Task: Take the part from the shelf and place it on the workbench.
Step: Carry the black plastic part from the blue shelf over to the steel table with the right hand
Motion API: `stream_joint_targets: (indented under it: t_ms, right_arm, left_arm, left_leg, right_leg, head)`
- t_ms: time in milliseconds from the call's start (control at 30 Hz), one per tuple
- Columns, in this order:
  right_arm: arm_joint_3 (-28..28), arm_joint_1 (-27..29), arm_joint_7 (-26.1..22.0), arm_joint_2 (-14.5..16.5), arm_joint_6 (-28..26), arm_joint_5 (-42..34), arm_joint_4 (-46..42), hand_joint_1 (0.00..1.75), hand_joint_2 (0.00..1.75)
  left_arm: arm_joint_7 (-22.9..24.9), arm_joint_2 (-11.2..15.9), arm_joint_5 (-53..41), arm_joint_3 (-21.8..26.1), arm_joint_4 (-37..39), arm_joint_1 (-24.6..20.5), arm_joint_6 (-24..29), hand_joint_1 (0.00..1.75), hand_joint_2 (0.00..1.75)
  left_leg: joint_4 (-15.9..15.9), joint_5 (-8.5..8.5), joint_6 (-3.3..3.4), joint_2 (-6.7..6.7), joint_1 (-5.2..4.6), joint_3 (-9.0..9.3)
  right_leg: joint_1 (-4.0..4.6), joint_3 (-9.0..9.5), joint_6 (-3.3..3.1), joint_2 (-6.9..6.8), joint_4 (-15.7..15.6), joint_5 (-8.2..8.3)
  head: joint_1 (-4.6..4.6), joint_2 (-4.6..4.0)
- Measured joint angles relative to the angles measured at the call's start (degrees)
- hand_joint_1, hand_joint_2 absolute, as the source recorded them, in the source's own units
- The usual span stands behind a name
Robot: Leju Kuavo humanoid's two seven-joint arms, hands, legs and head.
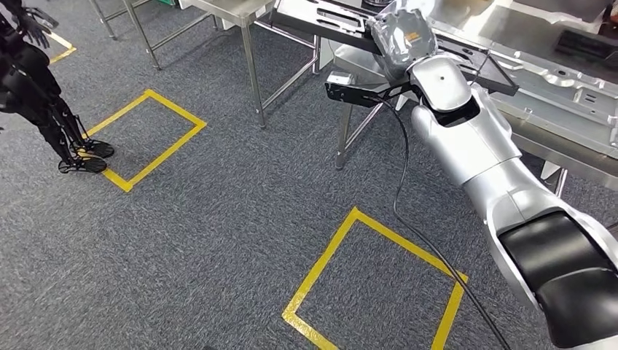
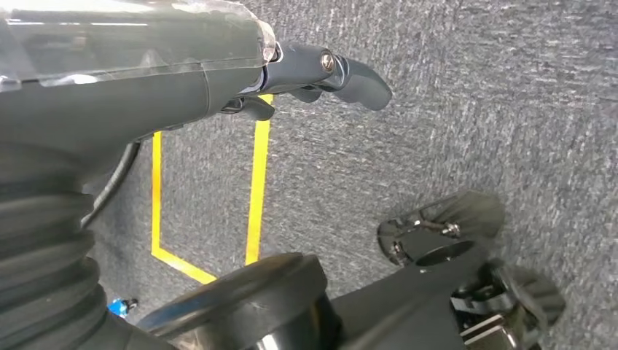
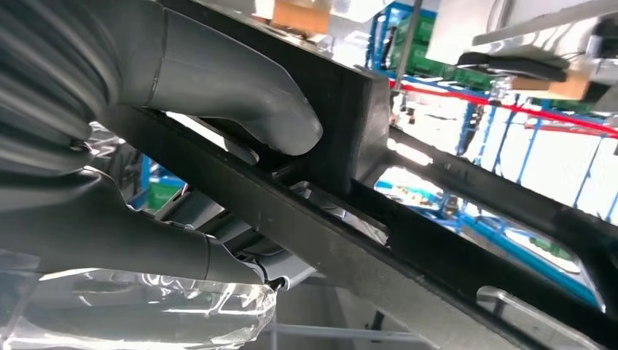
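Observation:
The part is a flat black frame [image 1: 339, 20]. My right hand [image 1: 402, 35], wrapped in clear plastic, grips it at the end of my outstretched silver arm. The frame lies over the near edge of the steel workbench [image 1: 561, 109], which carries a stamped metal sheet; I cannot tell whether the frame touches it. In the right wrist view the thumb [image 3: 240, 102] presses on the black frame [image 3: 350, 240], with the other fingers below the bar. My left hand [image 2: 321, 73] hangs over the carpet and holds nothing, fingers loosely extended.
A second steel table [image 1: 233, 11] stands to the left of the workbench, its legs on the grey carpet. Yellow tape squares [image 1: 149, 138] [image 1: 379, 277] mark the floor. A black legged figure [image 1: 44, 95] stands at the far left. A black cable [image 1: 401, 182] hangs from my right wrist.

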Motion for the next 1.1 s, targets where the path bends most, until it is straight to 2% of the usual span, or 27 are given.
stream_joint_targets:
  t_ms: [33,67,100,133,200,233,267,300,367,433,467,533,567,600,633,667,733,767,800,867,933,967,1033,1067,1100]
  right_arm:
    - [0.0,0.1,0.0,0.0,0.0,0.0,0.0,1.75,1.75]
    - [0.0,0.2,0.0,0.0,0.0,0.0,0.0,1.75,1.75]
    - [0.0,0.3,0.1,0.0,0.0,0.1,0.1,1.75,1.75]
    - [0.0,0.3,0.1,0.0,0.0,0.1,0.1,1.75,1.75]
    - [0.0,0.1,0.1,0.0,0.0,0.1,0.1,1.75,1.75]
    - [0.0,0.0,0.1,0.1,-0.1,0.2,0.1,1.75,1.75]
    - [0.0,-0.1,0.1,0.1,-0.2,0.2,0.1,1.75,1.75]
    - [0.0,-0.1,0.1,0.1,-0.3,0.2,0.1,1.75,1.75]
    - [0.0,0.1,0.2,0.0,-0.4,0.2,0.0,1.75,1.75]
    - [0.0,0.1,0.2,0.0,-0.5,0.3,0.0,1.75,1.75]
    - [0.0,0.1,0.2,0.0,-0.6,0.3,0.0,1.75,1.75]
    - [0.0,0.3,0.3,0.1,-0.6,0.3,0.0,1.75,1.75]
    - [0.0,0.5,0.3,0.1,-0.6,0.3,0.0,1.75,1.75]
    - [0.0,0.7,0.2,0.2,-0.6,0.3,0.0,1.75,1.75]
    - [0.0,0.9,0.2,0.2,-0.6,0.3,0.0,1.75,1.75]
    - [0.0,0.9,0.3,0.3,-0.6,0.3,-0.1,1.75,1.75]
    - [0.0,0.9,0.3,0.4,-0.6,0.4,-0.1,1.75,1.75]
    - [0.0,0.9,0.4,0.4,-0.7,0.4,-0.2,1.75,1.75]
    - [0.0,1.0,0.4,0.4,-0.7,0.5,-0.2,1.75,1.75]
    - [0.0,1.3,0.5,0.4,-0.7,0.5,-0.2,1.75,1.75]
    - [-0.1,1.4,0.5,0.3,-0.7,0.6,-0.2,1.75,1.75]
    - [-0.2,1.4,0.6,0.3,-0.7,0.6,-0.3,1.75,1.75]
    - [-0.2,1.5,0.6,0.3,-0.7,0.7,-0.5,1.75,1.75]
    - [-0.2,1.7,0.6,0.3,-0.7,0.8,-0.5,1.75,1.75]
    - [-0.2,1.8,0.7,0.3,-0.7,0.9,-0.5,1.75,1.75]
  left_arm:
    - [0.0,0.0,0.0,0.0,0.0,0.0,0.0,0.0,1.75]
    - [0.0,0.0,0.0,0.0,0.0,0.1,0.0,0.0,1.75]
    - [0.0,0.0,0.0,0.0,0.0,0.1,0.0,0.0,1.75]
    - [0.0,0.0,0.0,0.0,0.0,0.1,0.0,0.0,1.75]
    - [0.0,-0.1,0.0,0.0,0.0,0.1,0.0,0.0,1.75]
    - [0.1,-0.1,0.0,0.0,0.0,0.1,0.0,0.0,1.75]
    - [0.1,-0.1,0.0,0.0,0.0,0.0,0.1,0.0,1.75]
    - [0.2,-0.1,-0.1,0.0,0.0,0.0,0.1,0.0,1.75]
    - [0.2,-0.1,-0.1,0.0,0.0,0.0,0.1,0.0,1.75]
    - [0.3,-0.1,-0.2,0.0,0.0,-0.1,0.1,0.0,1.75]
    - [0.3,-0.1,-0.2,0.0,0.0,-0.1,0.1,0.0,1.75]
    - [0.3,-0.1,-0.2,0.0,0.0,-0.1,0.1,0.0,1.75]
    - [0.4,-0.1,-0.1,0.0,0.0,-0.1,0.1,0.0,1.75]
    - [0.4,-0.1,-0.1,0.0,0.0,-0.2,0.1,0.0,1.75]
    - [0.5,-0.1,-0.1,0.0,0.0,-0.2,0.1,0.0,1.75]
    - [0.6,-0.1,-0.1,0.1,0.0,-0.2,0.1,0.0,1.75]
    - [0.8,-0.1,-0.1,0.1,0.0,-0.2,0.2,0.0,1.75]
    - [0.8,-0.1,-0.1,0.1,0.0,-0.2,0.2,0.0,1.75]
    - [0.8,-0.2,-0.1,0.1,0.0,-0.2,0.2,0.0,1.75]
    - [0.9,-0.2,0.0,0.1,0.0,-0.3,0.2,0.0,1.75]
    - [0.9,-0.4,0.0,0.1,0.0,-0.3,0.3,0.0,1.75]
    - [0.9,-0.5,0.0,0.1,0.0,-0.4,0.3,0.0,1.75]
    - [0.8,-0.6,0.0,0.1,0.0,-0.4,0.4,0.0,1.75]
    - [0.8,-0.6,0.0,0.1,0.0,-0.4,0.4,0.0,1.75]
    - [0.8,-0.6,0.0,0.1,0.0,-0.3,0.4,0.0,1.75]
  left_leg:
    - [0.0,-0.01,0.02,0.38,-0.02,-0.01]
    - [0.1,-0.06,0.0,0.76,-0.01,-0.01]
    - [0.3,-0.15,-0.06,1.16,0.0,-0.01]
    - [0.5,-0.3,-0.15,1.57,0.04,0.0]
    - [1.1,-0.83,-0.58,2.33,-0.04,-0.03]
    - [1.5,-1.12,-0.85,2.64,-0.17,-0.09]
    - [1.8,-1.34,-1.13,2.94,-0.33,-0.15]
    - [1.9,-1.47,-1.39,3.25,-0.48,-0.2]
    - [2.0,-1.73,-1.99,3.78,-0.43,-0.25]
    - [4.0,-3.36,-2.61,2.76,-0.17,-1.05]
    - [6.6,-4.97,-2.83,1.88,-0.02,-2.17]
    - [14.4,-8.53,-3.02,0.8,0.1,-5.57]
    - [17.5,-9.43,-3.05,0.63,0.1,-7.0]
    - [18.7,-9.27,-2.98,0.53,0.1,-7.59]
    - [17.5,-8.0,-2.81,0.43,0.09,-7.1]
    - [14.2,-5.95,-2.51,0.14,0.09,-5.59]
    - [6.3,-2.66,-1.82,-1.43,0.09,-2.0]
    - [3.8,-1.96,-1.59,-2.15,0.04,-0.82]
    - [2.7,-1.91,-1.44,-2.61,-0.05,-0.32]
    - [2.0,-1.69,-1.08,-2.14,-0.03,-0.08]
    - [1.0,-1.01,-0.38,-1.17,0.16,0.23]
    - [0.5,-0.69,-0.06,-0.66,0.27,0.34]
    - [0.4,-0.52,0.18,0.17,0.11,0.33]
    - [0.4,-0.53,0.18,0.58,0.09,0.3]
    - [0.5,-0.57,0.14,1.03,0.09,0.3]
  right_leg:
    - [-0.07,-1.73,0.12,-0.46,3.8,-1.46]
    - [-0.18,-2.91,0.27,-0.7,6.4,-2.07]
    - [-0.32,-3.12,0.43,-0.89,6.8,-1.61]
    - [-0.45,-2.14,0.57,-1.18,4.9,-0.16]
    - [-0.44,1.94,0.71,-2.92,-3.0,3.36]
    - [-0.3,3.54,0.52,-3.66,-6.2,4.42]
    - [-0.12,4.41,0.27,-4.17,-8.1,4.81]
    - [0.06,4.49,-0.05,-4.14,-8.5,4.65]
    - [0.04,4.27,-0.76,-3.04,-8.6,4.91]
    - [-0.12,4.24,-1.47,-2.19,-8.8,5.19]
    - [-0.19,4.26,-1.75,-1.82,-8.9,5.28]
    - [-0.07,4.18,-2.05,-0.88,-8.9,5.35]
    - [0.01,4.16,-2.1,-0.33,-8.9,5.37]
    - [0.08,4.15,-2.11,0.24,-8.8,5.38]
    - [0.13,4.17,-2.11,0.83,-8.8,5.39]
    - [0.16,4.2,-2.1,1.41,-8.7,5.39]
    - [0.15,4.12,-1.89,2.45,-8.7,5.49]
    - [0.09,3.95,-1.62,2.91,-8.7,5.64]
    - [-0.02,3.78,-1.27,3.3,-8.7,5.81]
    - [-0.21,3.51,-0.44,4.06,-9.0,6.16]
    - [-0.09,2.89,0.17,2.91,-8.0,5.25]
    - [0.0,1.92,0.37,1.73,-5.9,3.86]
    - [-0.04,-1.12,0.65,-0.35,1.1,0.27]
    - [-0.12,-2.57,0.79,-0.72,4.5,-0.93]
    - [-0.24,-3.25,0.91,-0.92,6.2,-1.15]
  head:
    - [-0.01,0.0]
    - [-0.01,0.0]
    - [-0.01,0.0]
    - [-0.01,0.0]
    - [-0.01,0.0]
    - [-0.01,0.0]
    - [-0.01,0.0]
    - [-0.01,0.0]
    - [-0.01,0.0]
    - [-0.02,0.0]
    - [-0.02,0.0]
    - [-0.01,0.0]
    - [-0.01,0.0]
    - [-0.01,0.0]
    - [-0.01,0.0]
    - [-0.01,0.0]
    - [-0.01,0.0]
    - [-0.01,0.0]
    - [-0.01,0.0]
    - [-0.01,0.0]
    - [0.01,0.0]
    - [0.01,0.0]
    - [0.01,0.0]
    - [0.02,0.0]
    - [0.02,0.0]
